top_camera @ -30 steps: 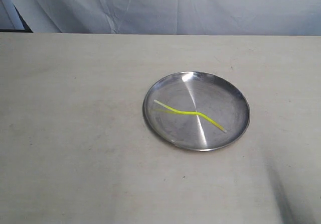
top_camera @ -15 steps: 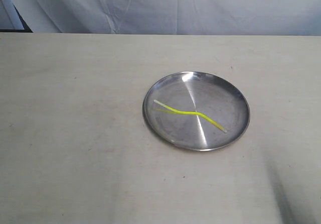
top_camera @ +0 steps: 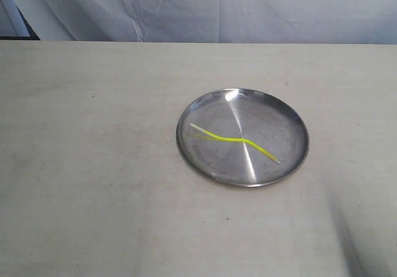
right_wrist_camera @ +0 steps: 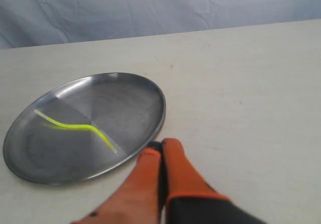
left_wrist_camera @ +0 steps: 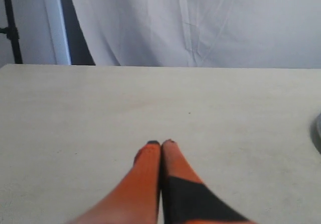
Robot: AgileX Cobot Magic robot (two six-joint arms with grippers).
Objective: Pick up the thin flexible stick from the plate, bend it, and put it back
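The left gripper (left_wrist_camera: 160,143) has its orange fingers pressed together with nothing between them, over the pale table (left_wrist_camera: 100,103). The right gripper (right_wrist_camera: 161,144) is likewise closed tight and empty, with its tips well above the table and short of the plate (right_wrist_camera: 125,98). The thin flexible stick (right_wrist_camera: 80,127) lies inside the plate — wavy, running across its middle, clear of both grippers. A white cloth (top_camera: 248,10) hangs behind the table.
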